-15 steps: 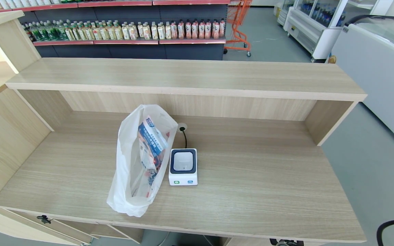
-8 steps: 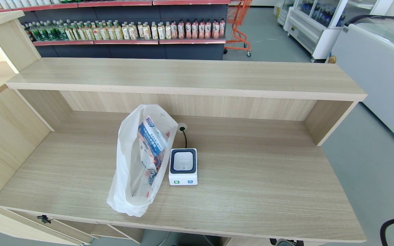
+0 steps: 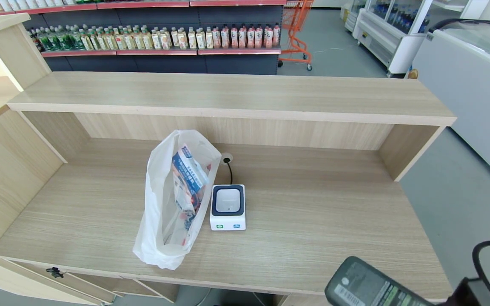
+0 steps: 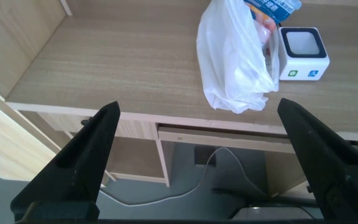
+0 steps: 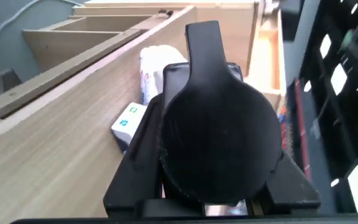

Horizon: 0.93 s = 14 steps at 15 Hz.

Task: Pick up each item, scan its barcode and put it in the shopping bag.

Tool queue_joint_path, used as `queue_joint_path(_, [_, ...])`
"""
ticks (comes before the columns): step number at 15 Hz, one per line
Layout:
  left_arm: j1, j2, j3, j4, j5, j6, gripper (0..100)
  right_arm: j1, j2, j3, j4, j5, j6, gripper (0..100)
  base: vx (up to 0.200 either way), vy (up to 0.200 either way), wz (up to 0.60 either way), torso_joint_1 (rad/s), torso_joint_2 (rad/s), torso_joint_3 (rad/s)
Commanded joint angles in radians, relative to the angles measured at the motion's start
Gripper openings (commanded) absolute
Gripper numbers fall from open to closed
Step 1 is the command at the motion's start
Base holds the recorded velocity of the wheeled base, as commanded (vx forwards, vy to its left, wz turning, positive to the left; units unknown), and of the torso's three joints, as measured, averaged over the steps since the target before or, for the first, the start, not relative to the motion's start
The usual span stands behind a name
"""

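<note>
On the counter [image 3: 334,204], left of the frame's centre, lies the shopping bag [image 3: 153,238] with a packet [image 3: 187,180] inside it. The scanner [image 3: 227,207] sits just right of the bag, its cable [image 3: 229,171] running up behind it. A barcoded pack [image 3: 368,287] overlaps the counter's front edge at lower right.

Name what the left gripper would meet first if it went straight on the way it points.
Most likely the counter's front edge, near the shopping bag. The left gripper, open, aims there, though depth is hard to judge.
</note>
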Motion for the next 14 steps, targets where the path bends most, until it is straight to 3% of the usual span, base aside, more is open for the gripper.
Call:
queue_joint_path(1, [0.001,0.0,0.0,0.0,0.0,0.0,100,-0.188,-0.041,-0.046,-0.023,-0.052,0.319,0,0.0,0.0,0.0,0.0,0.0,0.0])
queue_joint_path(3, [0.001,0.001,0.0,0.0,0.0,0.0,100,-0.337,-0.109,-0.04,-0.097,-0.124,0.585,0,0.0,0.0,0.0,0.0,0.0,0.0])
queue_joint_path(6, [0.001,0.0,0.0,0.0,0.0,0.0,100,-0.354,-0.123,-0.002,-0.144,-0.153,1.034,0,0.0,0.0,0.0,0.0,0.0,0.0])
queue_joint_path(7, [-0.001,0.0,0.0,0.0,0.0,0.0,100,-0.357,-0.118,-0.006,-0.149,-0.17,1.117,0,0.0,0.0,0.0,0.0,0.0,0.0])
queue_joint_path(8, [0.001,0.0,0.0,0.0,0.0,0.0,100,-0.357,-0.109,-0.028,-0.149,-0.227,1.343,0,0.0,0.0,0.0,0.0,0.0,0.0])
queue_joint_path(9, [0.001,0.0,0.0,0.0,0.0,0.0,100,-0.332,-0.103,-0.057,-0.149,-0.296,1.669,0,0.0,0.0,0.0,0.0,0.0,0.0])
queue_joint_path(10, [0.001,0.0,0.0,0.0,0.0,0.0,100,-0.289,-0.094,-0.074,-0.149,-0.339,1.869,0,0.0,0.0,0.0,0.0,0.0,0.0])
queue_joint_path(12, [0.001,0.0,0.0,0.0,0.0,0.0,100,-0.167,-0.051,-0.118,-0.152,-0.529,2.321,0,0.0,0.0,0.0,0.0,0.0,0.0])
queue_joint_path(14, [0.001,0.0,0.0,0.0,0.0,0.0,100,-0.088,0.0,-0.186,-0.15,-0.622,2.738,0,0.0,0.0,0.0,0.0,0.0,0.0])
